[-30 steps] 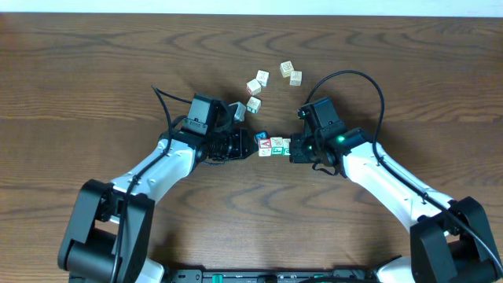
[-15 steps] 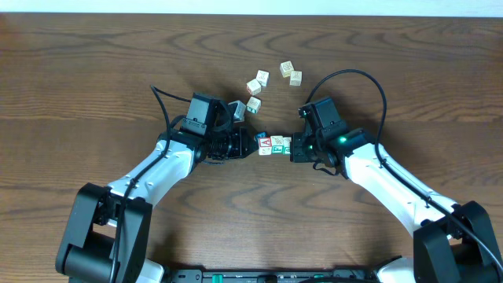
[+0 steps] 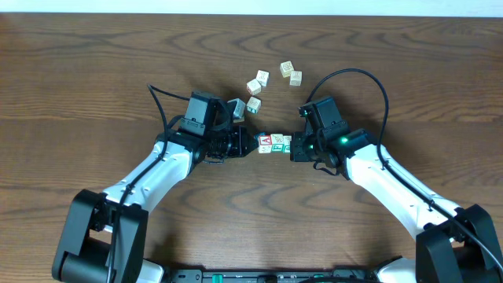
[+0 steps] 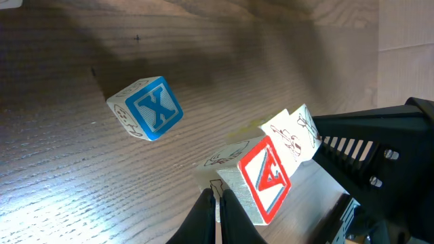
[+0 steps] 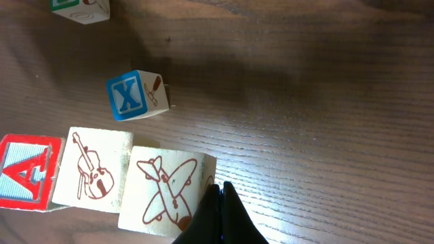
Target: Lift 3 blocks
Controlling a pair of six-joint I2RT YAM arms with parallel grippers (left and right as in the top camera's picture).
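The worktop (image 3: pixel 94 71) is dark wood and carries every loose cube. The left arm (image 3: pixel 157 169) and right arm (image 3: pixel 385 177) reach inward and meet near its centre, tips facing each other.

The left pincer (image 3: pixel 253 145) has its fingers fully together with nothing between them. Its joined tip bears on the A block (image 4: pixel 268 177) at one end of a row. The right pincer (image 5: pixel 218 203) is likewise closed on nothing, and its tip presses the plane block (image 5: pixel 166 190) at the other end.

The A block, violin block (image 5: pixel 91 169) and plane block stand face to face in one line above mid-worktop, clamped endwise between the two tips. The row is clear of the surface.

Step in hand, as judged: raise the clamped row as one unit.

1. Maintain equal inward pressure from both sides; any slackening is likely to drop the violin block first.
2. Raise both tips at the same rate and to the same height, so the row stays level.
3. Keep each tip near the middle of its end face. The plane block sits slightly skewed against the violin block, so the line may buckle under uneven thrust.
4. Avoid sideways drift toward the X cube (image 4: pixel 148 107), which lies near the row but apart from it.

The loose cubes (image 3: pixel 255 82) farther back are well apart and need no attention
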